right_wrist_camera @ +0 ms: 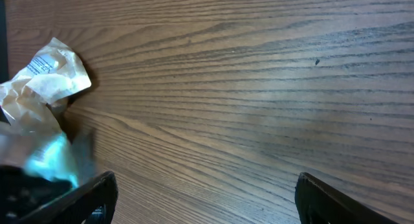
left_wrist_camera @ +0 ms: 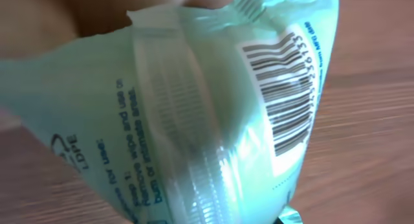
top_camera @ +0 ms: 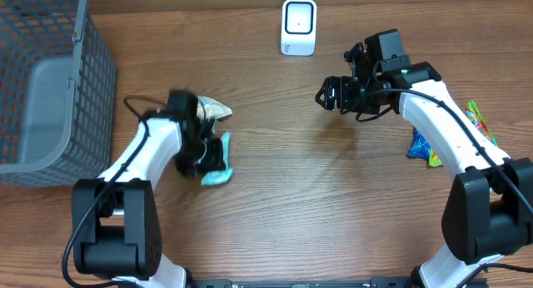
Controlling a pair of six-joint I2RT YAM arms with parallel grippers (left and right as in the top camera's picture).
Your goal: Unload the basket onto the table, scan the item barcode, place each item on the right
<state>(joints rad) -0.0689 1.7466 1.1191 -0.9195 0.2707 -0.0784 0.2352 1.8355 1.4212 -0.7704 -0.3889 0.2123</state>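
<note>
The item is a mint-green plastic packet (top_camera: 220, 168), and my left gripper (top_camera: 202, 155) is shut on it just above the table at the left. Seen from the left wrist, the packet (left_wrist_camera: 194, 120) fills the frame and hides my fingers. Its black barcode (left_wrist_camera: 284, 94) on a white patch faces the camera. The white scanner (top_camera: 298, 27) stands at the back centre, well away from the packet. My right gripper (top_camera: 326, 95) hovers open over bare wood right of centre. Its two dark fingertips (right_wrist_camera: 84, 198) have nothing between them.
A crumpled cream wrapper (top_camera: 215, 111) lies just behind the left gripper and also shows in the right wrist view (right_wrist_camera: 45, 78). A grey mesh basket (top_camera: 50, 88) fills the far-left corner. A blue packet (top_camera: 420, 146) and a colourful packet (top_camera: 479, 126) lie by the right arm.
</note>
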